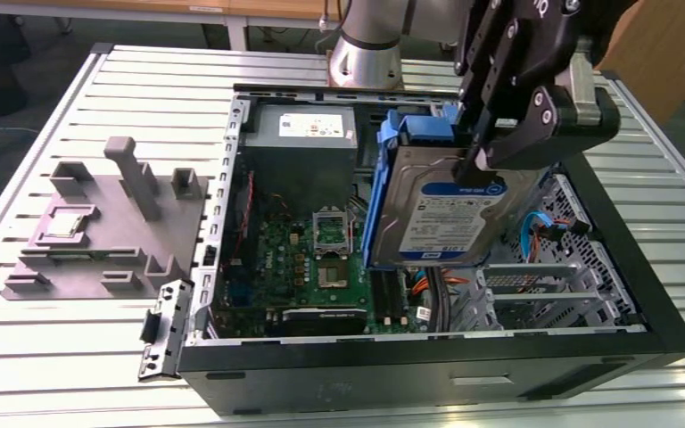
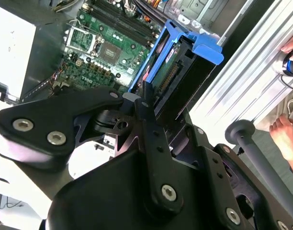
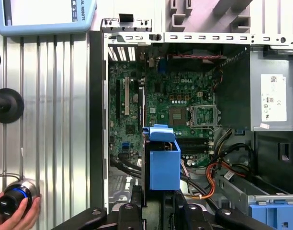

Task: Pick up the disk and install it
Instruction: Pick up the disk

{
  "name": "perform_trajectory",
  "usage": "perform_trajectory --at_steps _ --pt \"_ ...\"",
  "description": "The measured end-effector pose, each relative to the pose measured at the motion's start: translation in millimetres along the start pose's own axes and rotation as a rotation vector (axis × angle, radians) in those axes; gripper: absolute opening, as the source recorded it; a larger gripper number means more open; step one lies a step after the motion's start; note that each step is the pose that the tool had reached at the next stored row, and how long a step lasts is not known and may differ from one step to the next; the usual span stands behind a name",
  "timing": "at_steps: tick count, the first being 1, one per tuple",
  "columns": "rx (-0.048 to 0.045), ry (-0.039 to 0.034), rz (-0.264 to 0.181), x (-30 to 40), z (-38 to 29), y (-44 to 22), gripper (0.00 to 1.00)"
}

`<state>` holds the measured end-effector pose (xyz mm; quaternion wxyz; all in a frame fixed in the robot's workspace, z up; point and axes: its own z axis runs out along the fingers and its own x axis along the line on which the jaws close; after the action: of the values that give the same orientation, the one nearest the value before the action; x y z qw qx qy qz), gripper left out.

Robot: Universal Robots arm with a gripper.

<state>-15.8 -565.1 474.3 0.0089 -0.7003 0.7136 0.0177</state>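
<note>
Over the open case (image 1: 438, 361), the gripper (image 1: 477, 168) holds the disk (image 1: 444, 223) by its upper end, fingers clamped on it. The disk hangs tilted, its label facing out in the exterior view, with blue rails along its edges. It is just to the exterior view's right of the motherboard (image 1: 318, 259). A power supply (image 1: 304, 134) sits in the case's far corner. A grey fixture (image 1: 99, 232) lies on the table (image 1: 57, 357) beside the case. In the first wrist view, a hand (image 3: 23, 218) grips a knob (image 3: 12, 201) on the table.
</note>
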Motion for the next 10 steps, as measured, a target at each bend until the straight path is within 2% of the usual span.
perform_trajectory --at_steps 7,10 --pt "0.0000 0.0002 0.000 0.0 0.4 -14.8 0.35" --pt "0.0000 0.0001 0.000 0.0 0.5 -16.6 0.35"
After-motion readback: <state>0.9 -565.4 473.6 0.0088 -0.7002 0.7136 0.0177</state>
